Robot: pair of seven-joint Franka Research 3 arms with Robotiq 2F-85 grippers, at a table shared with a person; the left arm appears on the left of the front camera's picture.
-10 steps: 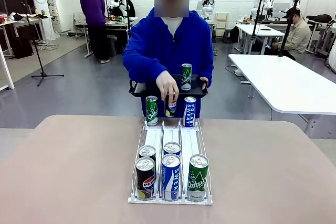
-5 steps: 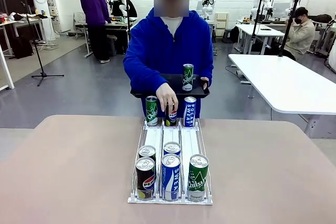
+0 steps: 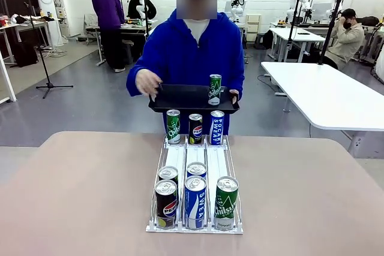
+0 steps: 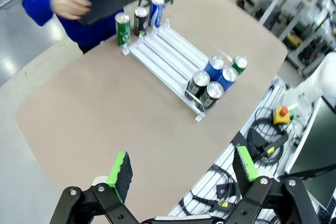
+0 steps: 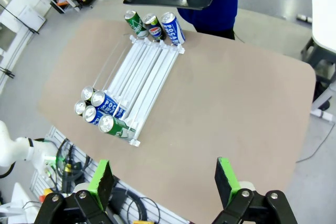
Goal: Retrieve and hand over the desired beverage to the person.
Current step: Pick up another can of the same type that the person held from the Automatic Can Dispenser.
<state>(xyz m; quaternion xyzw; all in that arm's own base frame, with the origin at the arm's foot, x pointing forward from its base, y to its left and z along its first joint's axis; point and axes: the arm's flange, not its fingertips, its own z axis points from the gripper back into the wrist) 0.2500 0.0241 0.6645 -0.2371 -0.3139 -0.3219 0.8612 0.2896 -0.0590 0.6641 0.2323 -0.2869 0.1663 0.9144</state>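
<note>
Your desk [image 3: 72, 196] carries a white three-lane rack [image 3: 178, 157] at its middle. The person [image 3: 180, 52] stands at the far edge, holding a black tray [image 3: 180, 97] with one green can [image 3: 214, 89] upright on it. Three far cans [image 3: 195, 128] stand at the rack's far end and five near cans [image 3: 195, 193] at its near end. Your left claw [image 4: 183, 166] and right claw [image 5: 164, 178] hang spread wide and empty, high over the desk.

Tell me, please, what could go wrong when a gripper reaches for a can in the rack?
The five near cans stand packed together in the rack; a neighbour may get knocked over. The far cans repeat the same colours, so the wrong drink may be picked. The green can on the person's tray stands loose and may tip.
</note>
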